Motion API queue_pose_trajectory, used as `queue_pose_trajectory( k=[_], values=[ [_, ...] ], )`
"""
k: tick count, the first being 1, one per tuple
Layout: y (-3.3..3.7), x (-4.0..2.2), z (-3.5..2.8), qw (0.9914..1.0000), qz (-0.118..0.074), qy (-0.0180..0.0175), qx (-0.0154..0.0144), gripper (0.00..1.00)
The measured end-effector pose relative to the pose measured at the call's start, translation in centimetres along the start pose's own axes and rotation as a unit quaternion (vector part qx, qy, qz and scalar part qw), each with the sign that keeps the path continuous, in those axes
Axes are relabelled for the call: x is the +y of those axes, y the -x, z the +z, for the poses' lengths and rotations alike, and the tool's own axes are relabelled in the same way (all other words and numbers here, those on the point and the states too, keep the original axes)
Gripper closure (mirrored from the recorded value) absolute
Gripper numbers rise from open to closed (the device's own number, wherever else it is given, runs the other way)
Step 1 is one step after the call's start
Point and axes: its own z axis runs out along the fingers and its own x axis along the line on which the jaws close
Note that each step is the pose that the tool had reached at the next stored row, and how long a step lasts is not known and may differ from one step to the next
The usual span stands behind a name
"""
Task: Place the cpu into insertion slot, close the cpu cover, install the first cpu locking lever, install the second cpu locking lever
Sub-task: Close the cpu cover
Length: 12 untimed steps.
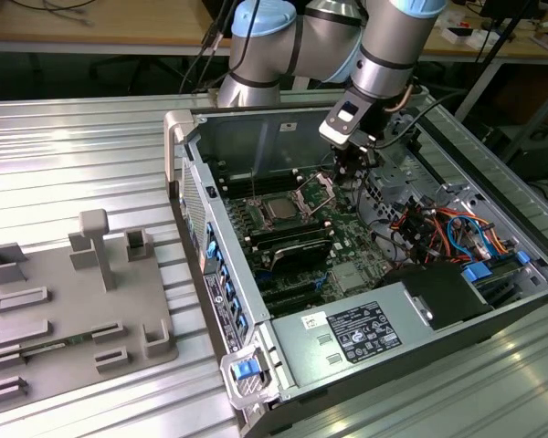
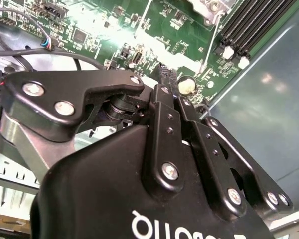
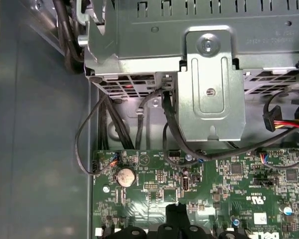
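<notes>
Gripper [image 1: 349,175] is down inside the case [image 1: 256,137], just at the exterior view's right of the cover [image 1: 316,190]; can't confirm contact. Second wrist view has the fingertips [image 2: 163,79] pressed together with nothing between them, so I read the pincer as closed and empty. Cpu [image 1: 279,211] lies flat in its seat on the board [image 1: 347,237], silver top up, and looks square to the frame. Cover stands tilted up off it, not yet down, so I judge we're on the close-cover step. To do it well, as I see it: use the closed tips as a pusher on the cover's free edge, not through the window; follow the hinge arc rather than driving straight down; keep off the cpu top; go slow near the end so the frame lands flat. Watch the cables [image 1: 420,224] at the exterior view's right, close to the wrist. Can't tell lever positions from here.
</notes>
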Motion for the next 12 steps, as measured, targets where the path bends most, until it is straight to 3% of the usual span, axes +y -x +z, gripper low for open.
queue_pose_trajectory(
  k=[5, 12],
  values=[
    [-0.01, 0.5, 0.58, 1.0, 0.0, -0.0005, 0.0, 0.89],
    [-0.01, 0.51, 1.89, 1.0, 0.0, -0.0022, -0.0001, 0.89]
  ],
)
